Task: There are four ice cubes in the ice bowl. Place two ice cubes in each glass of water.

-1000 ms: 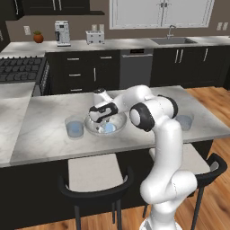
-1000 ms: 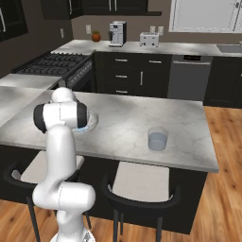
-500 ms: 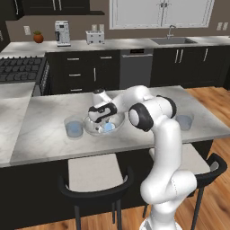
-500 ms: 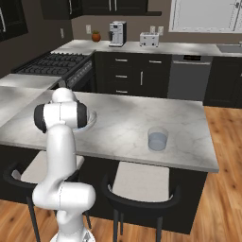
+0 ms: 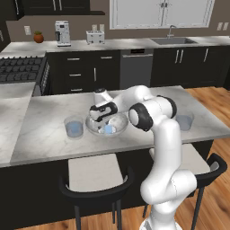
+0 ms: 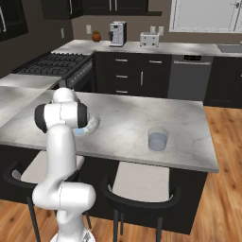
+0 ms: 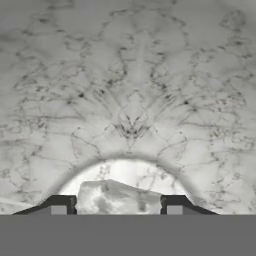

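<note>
Though cut off below, ice cube (image 7: 117, 199): being flanked by both dark fingertips.
Gripper (image 7: 117, 205): contact being obscured; grip cannot be told.
Ice bowl (image 5: 117, 130): being entered by gripper, partly hidden.

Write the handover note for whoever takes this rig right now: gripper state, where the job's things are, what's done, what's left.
Gripper: down inside the ice bowl, jaws either side of one ice cube; whether they grip it yet cannot be told.
Ice bowl: on the island counter, in front of the arm; a pale-blue cube shows in it in the left base view.
Glasses of water: one just left of the bowl, the other far along the counter to the right.
Done: no cube can be made out in either glass.
Left: secure this cube, carry it to a glass, repeat until each glass has two.
</note>
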Motion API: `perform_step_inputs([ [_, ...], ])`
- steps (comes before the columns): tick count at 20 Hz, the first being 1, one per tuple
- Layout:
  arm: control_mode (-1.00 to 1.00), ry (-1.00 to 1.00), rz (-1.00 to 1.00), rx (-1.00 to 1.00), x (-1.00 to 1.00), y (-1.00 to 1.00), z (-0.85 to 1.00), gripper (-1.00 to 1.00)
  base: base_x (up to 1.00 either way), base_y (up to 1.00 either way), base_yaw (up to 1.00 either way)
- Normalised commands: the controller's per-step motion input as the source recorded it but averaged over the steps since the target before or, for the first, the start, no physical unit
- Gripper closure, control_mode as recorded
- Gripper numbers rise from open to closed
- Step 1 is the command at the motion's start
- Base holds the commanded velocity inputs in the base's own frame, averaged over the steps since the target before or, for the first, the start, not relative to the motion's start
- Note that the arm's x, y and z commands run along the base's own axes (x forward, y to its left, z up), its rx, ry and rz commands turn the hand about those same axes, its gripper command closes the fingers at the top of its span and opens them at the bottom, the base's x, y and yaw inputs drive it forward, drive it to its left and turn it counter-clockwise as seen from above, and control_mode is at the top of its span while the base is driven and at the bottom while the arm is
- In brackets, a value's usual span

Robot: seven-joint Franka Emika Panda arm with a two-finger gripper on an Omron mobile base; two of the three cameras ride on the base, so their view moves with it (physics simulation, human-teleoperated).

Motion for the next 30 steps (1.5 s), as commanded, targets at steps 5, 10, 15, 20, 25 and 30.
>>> perform_step_inputs([
  [5,-1.00,0.00,-0.06,0.00,0.00,-0.50,-0.40,1.00,0.00,0.00,0.00],
  [10,-1.00,0.00,-0.07,0.03,0.00,-0.48,-0.36,1.00,0.00,0.00,0.00],
  [15,-1.00,-0.07,-0.19,0.28,-0.14,-0.12,0.08,1.00,0.00,0.00,0.00],
  [20,-1.00,-0.01,-0.26,0.32,-0.18,0.02,0.26,1.00,0.00,0.00,0.00],
  [25,-1.00,0.00,-0.27,0.31,-0.06,0.17,0.30,1.00,0.00,0.00,0.00],
  [30,-1.00,0.01,-0.19,0.31,0.00,0.17,0.55,1.00,0.00,0.00,0.00],
])
